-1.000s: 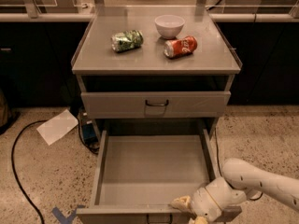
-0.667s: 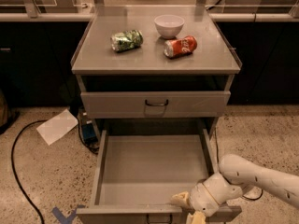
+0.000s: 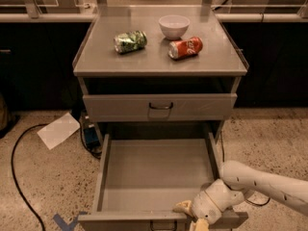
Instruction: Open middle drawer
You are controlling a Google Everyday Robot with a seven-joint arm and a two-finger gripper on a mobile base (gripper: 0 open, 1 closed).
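The middle drawer (image 3: 156,170) is pulled far out of the grey cabinet, and its shallow grey inside holds nothing. Its front panel (image 3: 125,221) is at the bottom edge of the view, with the dark wire handle (image 3: 161,224) partly cut off. My gripper (image 3: 193,215), on the white arm (image 3: 269,184) coming in from the right, is at the top edge of that front panel, just right of the handle. A shut drawer (image 3: 159,107) with a dark handle sits above the open one. Anything below the open drawer is hidden.
On the cabinet top (image 3: 159,61) stand a white bowl (image 3: 173,26), a lying green can (image 3: 130,41) and a lying red can (image 3: 186,47). On the speckled floor at the left are a sheet of paper (image 3: 57,130), a black cable (image 3: 19,177) and blue tape (image 3: 65,222).
My gripper has shifted a little to the left along the open drawer's front edge. The drawer stays pulled out about as far as before.
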